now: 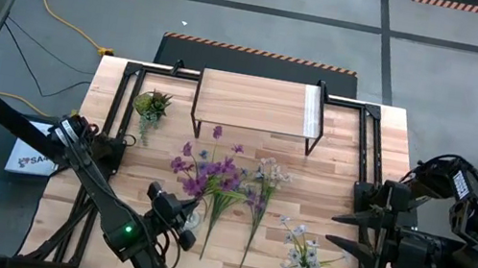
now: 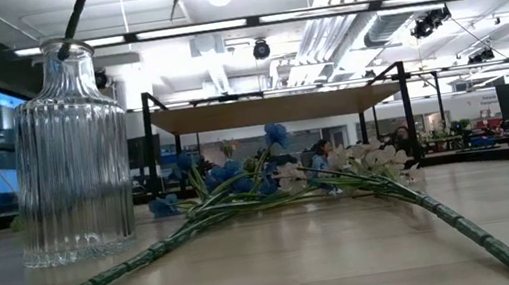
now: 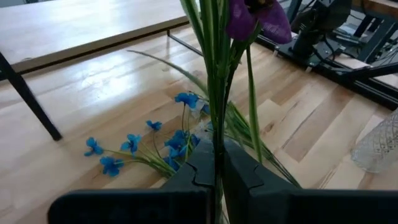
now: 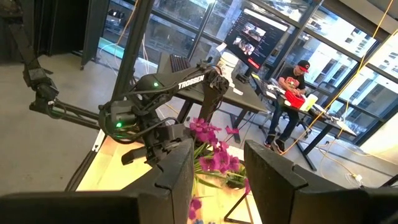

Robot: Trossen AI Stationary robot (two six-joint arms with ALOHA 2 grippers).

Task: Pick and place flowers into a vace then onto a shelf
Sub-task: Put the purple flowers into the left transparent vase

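Your left gripper point(image 1: 188, 226) sits near the table's point(image 1: 340, 170) front edge, just left of centre, its fingers point(image 3: 239, 171) pinched almost fully together around the green stems of the purple flowers point(image 1: 205, 175). In the left wrist view those stems rise straight out of the closed fingers with a purple blossom at the top. The glass vase point(image 1: 193, 216) stands right beside that gripper; the low view shows it upright with a dark stem at its mouth.

The blue flowers point(image 3: 134, 144) lie flat on the planks under the purple spray. The white-pink flowers point(image 1: 263, 192) lie at mid-table, and a paler spray point(image 1: 301, 256) rests near the front right corner.

The shelf point(image 1: 257, 104) stands along the far edge, its top bare, with open planks between it and the blossoms. A small potted plant point(image 1: 151, 105) sits just left of it, near the far left corner.

Your right gripper point(image 1: 349, 230) waits high above the table's right side, beside the black frame rail, fingers point(image 4: 180, 171) parted partway and holding nothing. Beyond the table a person point(image 4: 292, 84) sits at a desk.
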